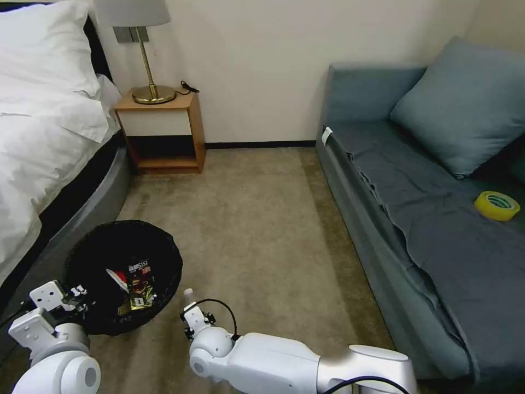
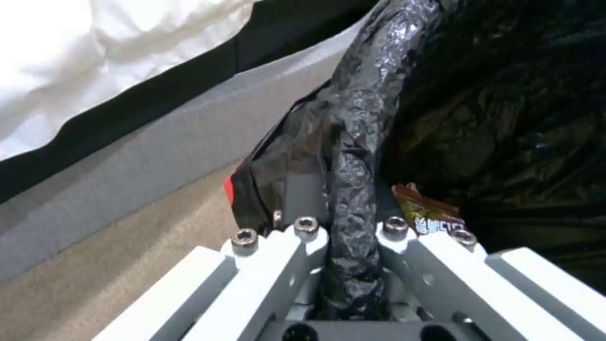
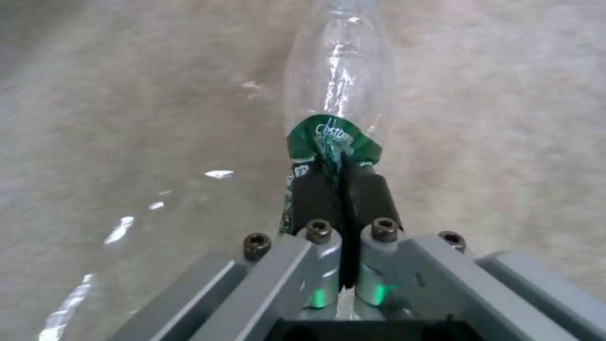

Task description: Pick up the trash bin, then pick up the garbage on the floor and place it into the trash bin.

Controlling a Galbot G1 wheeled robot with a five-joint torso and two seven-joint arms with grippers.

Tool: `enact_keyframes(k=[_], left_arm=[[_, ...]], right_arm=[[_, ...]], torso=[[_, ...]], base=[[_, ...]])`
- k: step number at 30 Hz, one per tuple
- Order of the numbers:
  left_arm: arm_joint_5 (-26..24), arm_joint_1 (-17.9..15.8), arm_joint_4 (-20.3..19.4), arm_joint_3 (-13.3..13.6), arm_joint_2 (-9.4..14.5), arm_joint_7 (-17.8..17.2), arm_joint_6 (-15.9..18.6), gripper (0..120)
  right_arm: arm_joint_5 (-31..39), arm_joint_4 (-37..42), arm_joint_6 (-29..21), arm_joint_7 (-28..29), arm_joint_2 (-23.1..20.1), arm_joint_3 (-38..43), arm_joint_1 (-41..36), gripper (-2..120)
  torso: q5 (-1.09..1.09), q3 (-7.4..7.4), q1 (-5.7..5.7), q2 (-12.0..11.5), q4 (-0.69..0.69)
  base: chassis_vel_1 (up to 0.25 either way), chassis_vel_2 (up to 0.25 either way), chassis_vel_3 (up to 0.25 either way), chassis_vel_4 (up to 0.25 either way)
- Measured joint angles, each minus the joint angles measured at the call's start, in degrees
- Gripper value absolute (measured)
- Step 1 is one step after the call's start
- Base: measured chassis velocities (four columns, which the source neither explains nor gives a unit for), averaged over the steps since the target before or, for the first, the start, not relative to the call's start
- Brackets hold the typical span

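While clamped in right gripper (image 3: 341, 189), bottle (image 3: 338, 85) beside trash bin (image 1: 123, 235)

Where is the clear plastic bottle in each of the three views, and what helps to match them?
Head view: only the bottle's pale cap end shows, low in the middle, above the right gripper, beside the trash bin.
Left wrist view: not in it; the left gripper clamps the bin's rim.
Right wrist view: centre, pinched flat at its green label.
Shared landmark: the beige carpet.

Left gripper (image 2: 344, 237) clamped, right gripper (image 3: 341, 189) pinched, only the right low
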Motion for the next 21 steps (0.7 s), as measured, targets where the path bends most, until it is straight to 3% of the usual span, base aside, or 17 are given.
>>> enact_keyframes(k=[8, 16, 18, 21], left_arm=[[-1.0, -0.2, 0.2, -0.5, 0.5, 0.0, 0.2, 3], [-1.2, -0.8, 1.1, 0.3, 0.8, 0.2, 0.4, 3], [-1.1, -0.8, 1.1, 0.4, 0.8, 0.2, 0.4, 3], [-0.8, -0.8, 1.3, 0.9, 0.8, 0.3, 0.4, 3]], right_arm=[[0.1, 6.9, -0.6, 0.9, -9.8, 3.8, 3.0, 0], [0.2, 21.4, -1.0, 1.4, -19.8, 14.0, 8.8, 0], [0.3, 23.3, -1.1, 1.5, -20.2, 14.7, 9.4, 0], [4.4, 33.2, -1.9, 3.5, -19.6, 17.3, 12.9, 0]], torso=[[0.01, 0.0, 0.0, 0.0, -0.01], [0.01, 0.0, 0.0, 0.0, -0.03], [0.01, 0.0, 0.0, 0.0, -0.04], [0.0, 0.0, 0.0, 0.0, -0.01]], base=[[0.0, 0.0, 0.0, 0.0], [0.0, 0.0, 0.0, 0.0], [0.0, 0.0, 0.0, 0.0], [0.0, 0.0, 0.0, 0.0]])
